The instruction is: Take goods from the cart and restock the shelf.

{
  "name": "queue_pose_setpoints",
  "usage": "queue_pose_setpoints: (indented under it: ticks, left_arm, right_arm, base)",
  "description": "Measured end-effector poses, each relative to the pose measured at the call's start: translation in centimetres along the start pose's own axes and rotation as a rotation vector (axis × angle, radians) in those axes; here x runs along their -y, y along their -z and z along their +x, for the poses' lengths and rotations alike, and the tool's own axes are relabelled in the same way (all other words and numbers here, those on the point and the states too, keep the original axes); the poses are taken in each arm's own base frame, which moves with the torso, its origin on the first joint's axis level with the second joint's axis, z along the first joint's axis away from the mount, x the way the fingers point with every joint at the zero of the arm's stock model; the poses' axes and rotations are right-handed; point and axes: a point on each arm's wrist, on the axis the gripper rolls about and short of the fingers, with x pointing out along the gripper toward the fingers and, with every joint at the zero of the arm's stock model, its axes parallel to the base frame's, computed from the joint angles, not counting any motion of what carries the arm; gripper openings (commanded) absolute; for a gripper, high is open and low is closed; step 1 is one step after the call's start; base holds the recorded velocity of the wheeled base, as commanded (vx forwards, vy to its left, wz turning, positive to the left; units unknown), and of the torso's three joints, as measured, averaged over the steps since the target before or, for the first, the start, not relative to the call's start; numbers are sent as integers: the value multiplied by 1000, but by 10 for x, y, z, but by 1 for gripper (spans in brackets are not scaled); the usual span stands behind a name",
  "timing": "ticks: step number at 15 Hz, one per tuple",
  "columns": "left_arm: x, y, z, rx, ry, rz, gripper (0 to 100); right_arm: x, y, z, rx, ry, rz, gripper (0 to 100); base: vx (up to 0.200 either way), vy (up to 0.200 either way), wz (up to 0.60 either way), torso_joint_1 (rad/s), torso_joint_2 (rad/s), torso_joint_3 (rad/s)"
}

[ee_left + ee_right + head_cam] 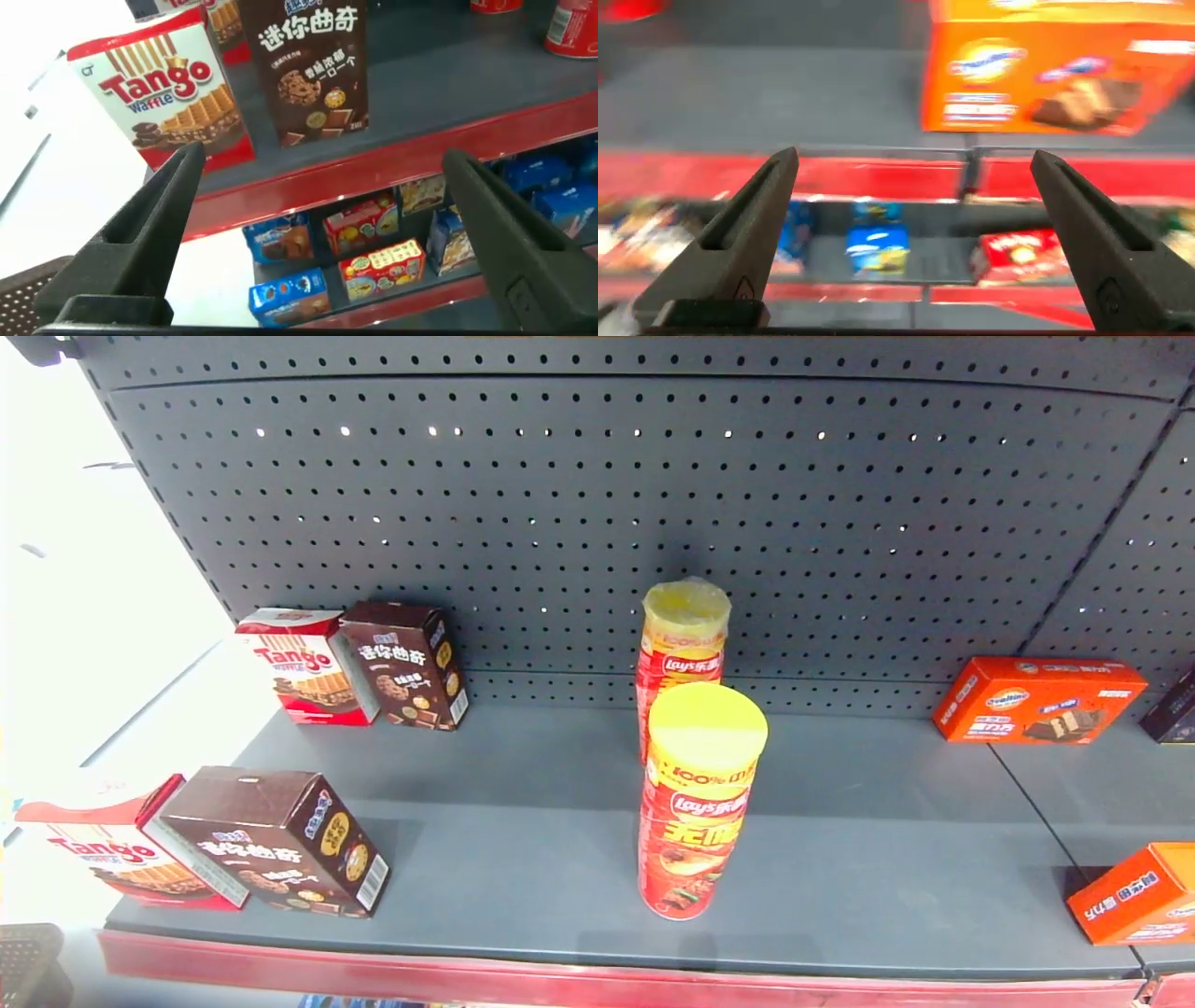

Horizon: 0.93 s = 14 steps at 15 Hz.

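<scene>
Grey shelf (523, 859) half stocked, nothing grabbed

Left gripper (322, 154) and right gripper (915, 157) both hang wide open and empty by the red front edge. Front row has a wafer box (103, 849), cookie box (280, 840), front chip can (695, 812) and orange box (1134, 891). The rear chip can (681, 644) stands right behind, near the pegboard (840, 523).

Blown-out white glare at left; shelf (523, 859) evenly lit, soft shadows
</scene>
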Motion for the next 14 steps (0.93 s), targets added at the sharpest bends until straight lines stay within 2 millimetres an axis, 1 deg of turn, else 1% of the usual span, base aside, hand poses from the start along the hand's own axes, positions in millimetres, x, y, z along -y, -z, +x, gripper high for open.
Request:
queue_pose_setpoints:
  ticks: [2, 3, 4, 5, 6, 10, 13, 14]
  left_arm:
    - [0, 0, 0, -2, 1, -12, 100]
    - [0, 0, 0, -1, 1, -13, 100]
    - [0, 0, 0, -2, 1, -14, 100]
    - [0, 0, 0, -3, 1, -14, 100]
    - [0, 0, 0, -4, 2, -18, 100]
    - [0, 1, 0, -9, 41, -83, 100]
    - [2, 1, 0, 8, 151, -83, 100]
    - [2, 1, 0, 10, 155, -85, 100]
  right_arm:
    - [1, 0, 0, 12, 134, 24, 100]
    - [2, 1, -1, 15, 172, 40, 100]
    - [1, 2, 0, 8, 138, 41, 100]
    - [0, 7, 0, -37, 89, 19, 100]
    - [0, 7, 0, -41, 78, 8, 100]
    - [-1, 7, 0, -37, 77, 5, 100]
    - [-1, 7, 0, -36, 77, 5, 100]
    - [0, 7, 0, -36, 76, 5, 100]
  base:
    - [0, 0, 0, 0, 0, 0]
    - [0, 0, 0, 0, 0, 0]
    - [0, 0, 0, 0, 0, 0]
    - [0, 0, 0, 0, 0, 0]
    - [0, 0, 0, 0, 0, 0]
    - [0, 0, 0, 0, 0, 0]
    - [0, 0, 0, 0, 0, 0]
    - [0, 0, 0, 0, 0, 0]
